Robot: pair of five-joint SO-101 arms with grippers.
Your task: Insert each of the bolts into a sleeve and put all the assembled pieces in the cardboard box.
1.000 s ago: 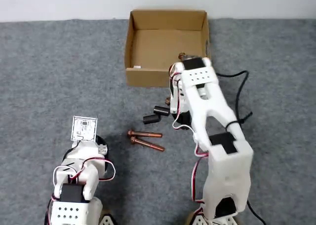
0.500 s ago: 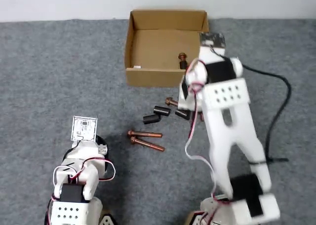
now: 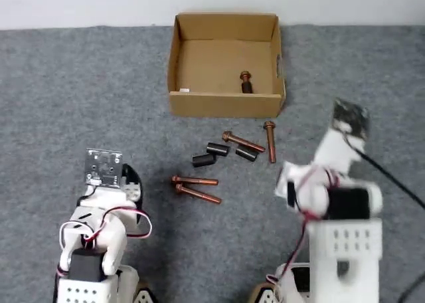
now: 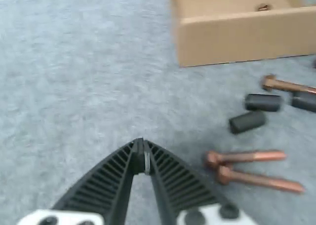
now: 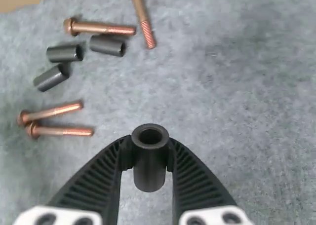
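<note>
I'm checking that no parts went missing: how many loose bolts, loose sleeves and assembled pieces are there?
Loose bolts: 4
Loose sleeves: 4, one of them in the right gripper
Assembled pieces, in the cardboard box: 1
Total: 9

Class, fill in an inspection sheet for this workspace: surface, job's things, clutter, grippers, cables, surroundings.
Surface: grey carpet.
Job's things: cardboard box holding one assembled piece; four loose bolts and three loose sleeves on the carpet in front of it.
Clutter: nothing seen.
Grippers: left gripper shut, empty; right gripper shut on a fourth sleeve.
Cables: black cable beside the right arm; red and white wires on the left arm.
Surroundings: white wall behind the box.
</note>
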